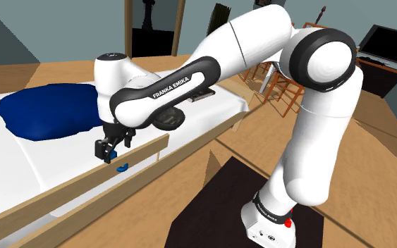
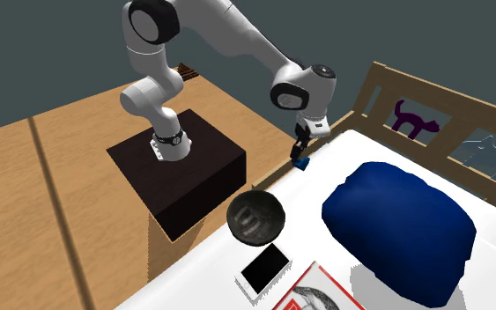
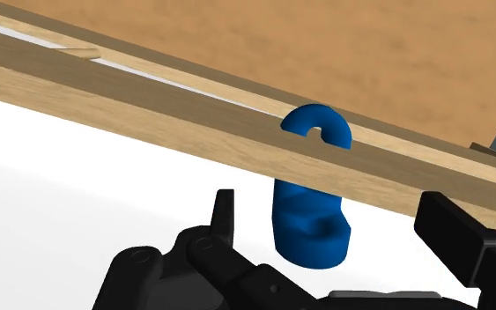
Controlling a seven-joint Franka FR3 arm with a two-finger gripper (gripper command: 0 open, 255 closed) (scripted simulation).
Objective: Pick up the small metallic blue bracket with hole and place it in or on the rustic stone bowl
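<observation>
At the bed's edge: gripper (image 3: 334,211) low over the white bed (image 3: 78,194), pointing down, right by the wooden rail (image 3: 149,106).
Jaws: wide apart, one black finger on each side of the bracket and neither touching it. No grip!
Bracket (image 3: 312,220): small, blue, with a rounded, notched top. It sits between the fingers, just beside the rail, and in the wrist view its top overlaps the wood.
Bowl (image 2: 256,220): dark grey and speckled, on the same bed edge, nearer the stand (image 2: 180,167) and well apart from the bracket.
Pillow (image 2: 400,220): big, deep blue, in the middle of the bed, beyond the gripper in the shoulder view.
Phone (image 2: 263,269): flat and white, lying just beside the bowl.
Arm: white, arching from the stand over the rail, wrist bent down to the bed.
Floor: wood planks all around the bed.
</observation>
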